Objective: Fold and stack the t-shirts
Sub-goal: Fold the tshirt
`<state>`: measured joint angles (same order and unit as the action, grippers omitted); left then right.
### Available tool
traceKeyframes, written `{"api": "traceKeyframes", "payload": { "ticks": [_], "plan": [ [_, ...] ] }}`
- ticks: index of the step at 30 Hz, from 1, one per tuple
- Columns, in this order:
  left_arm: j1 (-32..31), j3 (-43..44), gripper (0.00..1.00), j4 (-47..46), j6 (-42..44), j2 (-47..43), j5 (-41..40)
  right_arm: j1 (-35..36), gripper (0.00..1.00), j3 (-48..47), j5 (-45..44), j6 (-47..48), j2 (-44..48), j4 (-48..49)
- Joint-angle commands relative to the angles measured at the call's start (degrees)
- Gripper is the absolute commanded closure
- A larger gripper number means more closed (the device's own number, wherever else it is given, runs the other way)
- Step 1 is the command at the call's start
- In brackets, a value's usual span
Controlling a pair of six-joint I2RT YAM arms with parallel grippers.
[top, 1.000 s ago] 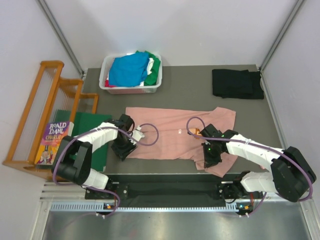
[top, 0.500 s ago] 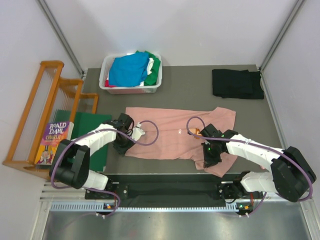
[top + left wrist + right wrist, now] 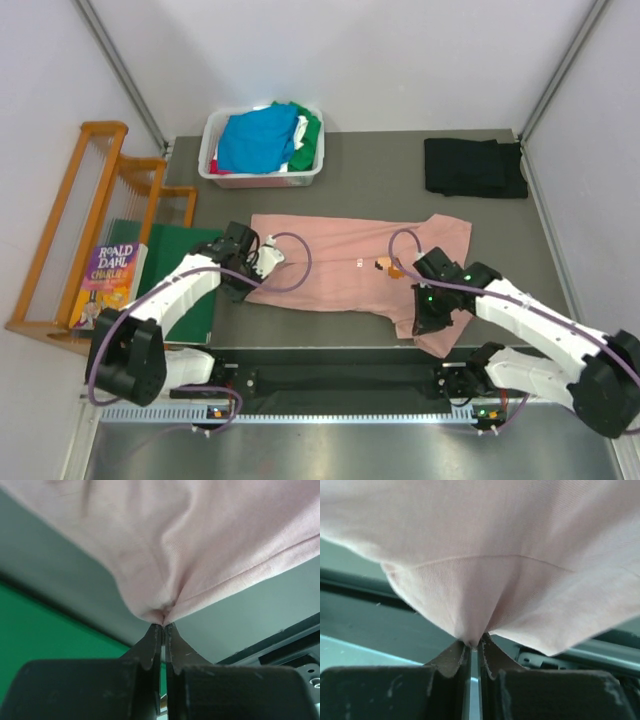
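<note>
pink t-shirt (image 3: 340,262): spread flat on the surface (image 3: 380,185)
handling: light, limp, likely to sag; best held at its edges
left jaws: closed, pinching its near hem
right jaws: closed, pinching its near edge

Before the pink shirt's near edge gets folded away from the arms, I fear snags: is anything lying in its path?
Nothing visible. Left gripper and right gripper pinch the near edge of the pink t-shirt; its far half lies bare. The basket and black t-shirt sit farther back, apart.
</note>
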<state>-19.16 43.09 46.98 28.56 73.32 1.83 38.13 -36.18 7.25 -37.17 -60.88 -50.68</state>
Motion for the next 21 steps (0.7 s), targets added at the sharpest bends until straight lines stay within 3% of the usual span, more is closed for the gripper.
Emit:
{"api": "traceKeyframes", "payload": {
  "ticks": [1,10,21],
  "plan": [
    [1.4,2.7,1.00,3.6,2.1,-5.4,-1.3,0.8,0.98,-5.2,0.3,-1.1,6.4,-8.5],
    [1.5,5.7,1.00,2.4,0.4,-4.2,-1.2,0.8,0.98,-7.5,2.3,-3.3,10.6,-10.3],
    [3.3,14.7,1.00,-8.2,-2.0,5.9,-5.4,-2.8,0.98,-20.1,-3.1,2.2,1.5,-9.7]
  ]
}}
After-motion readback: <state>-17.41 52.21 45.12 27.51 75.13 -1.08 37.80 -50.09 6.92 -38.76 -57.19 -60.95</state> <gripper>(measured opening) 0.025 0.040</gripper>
